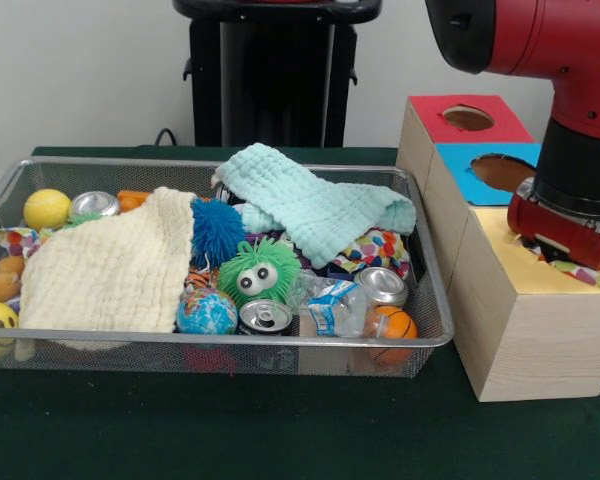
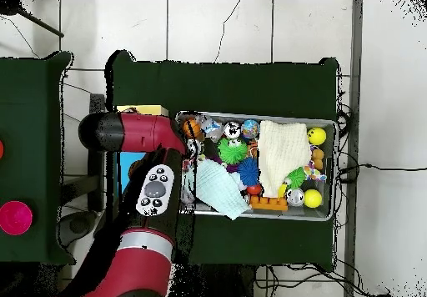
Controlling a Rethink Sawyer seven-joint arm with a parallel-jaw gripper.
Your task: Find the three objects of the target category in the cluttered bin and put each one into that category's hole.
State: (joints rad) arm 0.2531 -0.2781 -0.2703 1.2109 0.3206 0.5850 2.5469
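Here the red and black arm (image 1: 570,90) comes down over the yellow-topped box (image 1: 525,300) at about four o'clock of the front view, its gripper (image 1: 563,240) low against the yellow top. A scrap of multicoloured spotted cloth (image 1: 585,272) shows just beneath it, touching the top; whether the pincer is closed on it I cannot tell. Beyond stand the blue-topped box (image 1: 490,172) and the red-topped box (image 1: 465,118), each with a hole. At nine o'clock of the boxes the wire mesh bin (image 1: 220,345) holds a cream cloth (image 1: 110,270), a mint cloth (image 1: 315,205), a green fuzzy toy with eyes (image 1: 258,272), a blue spiky ball (image 1: 217,230), drink cans (image 1: 265,317), a globe ball (image 1: 206,312) and a yellow tennis ball (image 1: 46,208).
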